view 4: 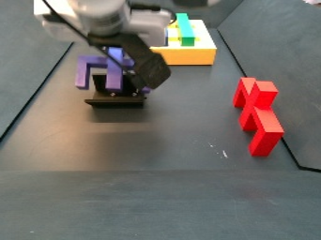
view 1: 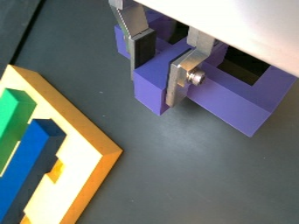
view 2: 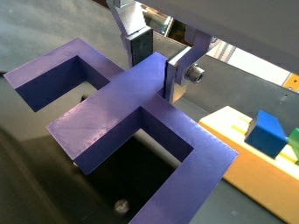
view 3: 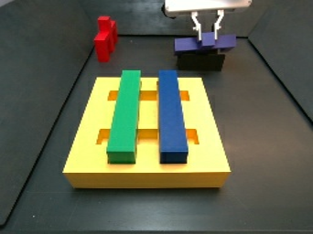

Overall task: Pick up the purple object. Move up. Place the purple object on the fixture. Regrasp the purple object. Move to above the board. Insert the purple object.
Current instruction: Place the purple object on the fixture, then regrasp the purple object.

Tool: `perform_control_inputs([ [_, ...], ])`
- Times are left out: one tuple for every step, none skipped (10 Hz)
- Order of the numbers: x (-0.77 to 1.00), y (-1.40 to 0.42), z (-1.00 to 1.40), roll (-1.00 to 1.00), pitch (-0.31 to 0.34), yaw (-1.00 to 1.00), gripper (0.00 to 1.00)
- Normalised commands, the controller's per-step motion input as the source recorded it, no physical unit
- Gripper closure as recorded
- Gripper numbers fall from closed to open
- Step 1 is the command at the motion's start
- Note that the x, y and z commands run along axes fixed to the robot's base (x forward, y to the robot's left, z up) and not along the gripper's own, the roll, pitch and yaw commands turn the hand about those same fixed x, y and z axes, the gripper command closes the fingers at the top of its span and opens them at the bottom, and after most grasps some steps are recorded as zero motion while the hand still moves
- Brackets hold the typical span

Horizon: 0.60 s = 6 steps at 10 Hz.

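Purple object just above black fixture; silver-fingered gripper there. Beside fixture: yellow board, green bar, blue bar. Red block.

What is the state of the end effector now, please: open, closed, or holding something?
End effector: closed on the middle prong of the purple object, which is just above the fixture.

The dark floor holds three things. The black fixture sits right under the gripper. The yellow board and the red block lie well away from it.
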Motion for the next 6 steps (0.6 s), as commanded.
perform_control_inputs([
  [0.00,0.27,-0.31,-0.09,-0.017,-0.08,1.00],
  [-0.16,0.26,-0.30,-0.03,-0.037,-0.13,1.00],
  [0.00,0.11,-0.13,0.00,0.000,-0.03,1.00],
  [0.00,0.00,0.00,0.00,0.000,0.00,1.00],
  [0.00,0.00,0.00,0.00,0.000,0.00,0.00],
  [-0.04,-0.05,0.00,0.45,-0.074,0.08,0.00],
])
